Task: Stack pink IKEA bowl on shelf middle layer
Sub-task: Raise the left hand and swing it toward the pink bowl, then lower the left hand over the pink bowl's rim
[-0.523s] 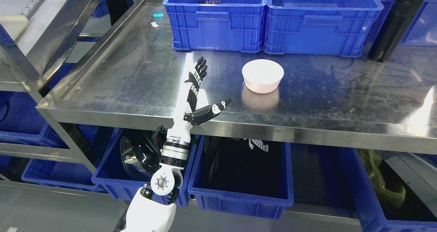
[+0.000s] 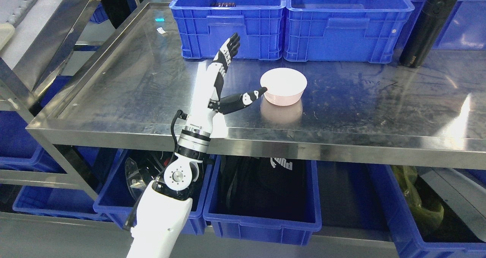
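Reaching beside the pink bowl (image 2: 283, 86) on the steel shelf (image 2: 152, 79), the left hand (image 2: 224, 79) has fingers (image 2: 230, 49) spread apart, thumb still higher than the rim, apparently to grasp it.

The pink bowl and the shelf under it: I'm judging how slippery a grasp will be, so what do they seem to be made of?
The pink bowl looks like matte plastic: even, soft colour, no glare. The shelf looks like stainless steel, scuffed yet glossy: it mirrors the bowl and shows bright glare. The open left hand has its thumb still higher than the bowl's rim.
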